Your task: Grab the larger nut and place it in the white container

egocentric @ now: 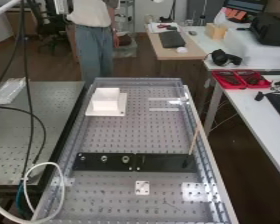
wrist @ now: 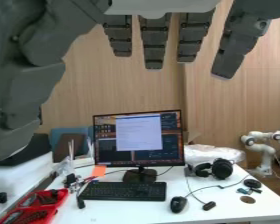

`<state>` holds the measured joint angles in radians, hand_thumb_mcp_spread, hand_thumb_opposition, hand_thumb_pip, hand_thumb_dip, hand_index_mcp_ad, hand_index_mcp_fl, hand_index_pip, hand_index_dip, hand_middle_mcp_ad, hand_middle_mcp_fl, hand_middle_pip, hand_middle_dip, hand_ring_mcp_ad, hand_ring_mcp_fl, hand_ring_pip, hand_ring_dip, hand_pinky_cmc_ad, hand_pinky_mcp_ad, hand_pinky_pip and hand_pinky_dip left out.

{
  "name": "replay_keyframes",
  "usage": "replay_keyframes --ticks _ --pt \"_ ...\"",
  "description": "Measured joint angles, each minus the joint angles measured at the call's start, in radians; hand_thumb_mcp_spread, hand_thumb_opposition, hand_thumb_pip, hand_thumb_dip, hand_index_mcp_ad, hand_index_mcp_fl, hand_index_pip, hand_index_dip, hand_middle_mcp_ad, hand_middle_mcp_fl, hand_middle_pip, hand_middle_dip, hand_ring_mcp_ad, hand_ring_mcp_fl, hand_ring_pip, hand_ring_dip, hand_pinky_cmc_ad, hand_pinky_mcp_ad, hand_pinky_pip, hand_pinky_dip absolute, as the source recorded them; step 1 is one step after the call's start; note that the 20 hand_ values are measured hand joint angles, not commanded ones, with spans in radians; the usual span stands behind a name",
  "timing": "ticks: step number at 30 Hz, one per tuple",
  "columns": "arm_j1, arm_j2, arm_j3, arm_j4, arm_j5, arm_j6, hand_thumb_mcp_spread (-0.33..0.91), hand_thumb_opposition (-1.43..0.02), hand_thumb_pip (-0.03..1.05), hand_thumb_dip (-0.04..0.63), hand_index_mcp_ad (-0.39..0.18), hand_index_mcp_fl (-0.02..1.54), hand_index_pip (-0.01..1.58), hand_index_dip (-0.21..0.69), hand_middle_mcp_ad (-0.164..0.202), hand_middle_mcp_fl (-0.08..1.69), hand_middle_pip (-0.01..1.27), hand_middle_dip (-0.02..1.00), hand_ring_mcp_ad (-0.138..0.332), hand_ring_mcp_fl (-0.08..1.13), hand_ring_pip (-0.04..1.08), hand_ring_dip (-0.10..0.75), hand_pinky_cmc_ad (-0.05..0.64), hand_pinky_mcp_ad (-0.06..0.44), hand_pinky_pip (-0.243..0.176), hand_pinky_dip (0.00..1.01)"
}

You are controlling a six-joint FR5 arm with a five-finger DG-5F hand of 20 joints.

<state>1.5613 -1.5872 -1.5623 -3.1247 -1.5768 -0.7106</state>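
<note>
Perforated, dull metal covers the table [egocentric: 167, 187]. A flat black bar [egocentric: 167, 162] looks matt; the larger nut [egocentric: 104, 158] appears to be shiny metal. The white container [egocentric: 105, 99] is smooth, probably plastic. Pale grained wood panels [wrist: 117, 85] line the wall.

Bearing [egocentric: 125, 159] just beside larger nut [egocentric: 104, 158]

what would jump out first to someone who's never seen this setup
Probably the dark grey hand, its fingers hanging open before a lit monitor on a white desk. Next, the white container near the far end of the perforated bench, and the black bar closer in, with the larger nut between two other round parts.
</note>
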Motion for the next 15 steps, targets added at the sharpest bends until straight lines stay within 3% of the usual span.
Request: replay_keyframes --ticks 15 --pt "-0.005 0.016 -0.025 0.01 0.005 0.007 0.18 -0.73 0.46 0.049 -0.047 0.02 0.09 0.035 0.086 0.04 0.14 0.19 0.159 0.0 0.09 0.066 0.353 0.309 -0.08 0.4"
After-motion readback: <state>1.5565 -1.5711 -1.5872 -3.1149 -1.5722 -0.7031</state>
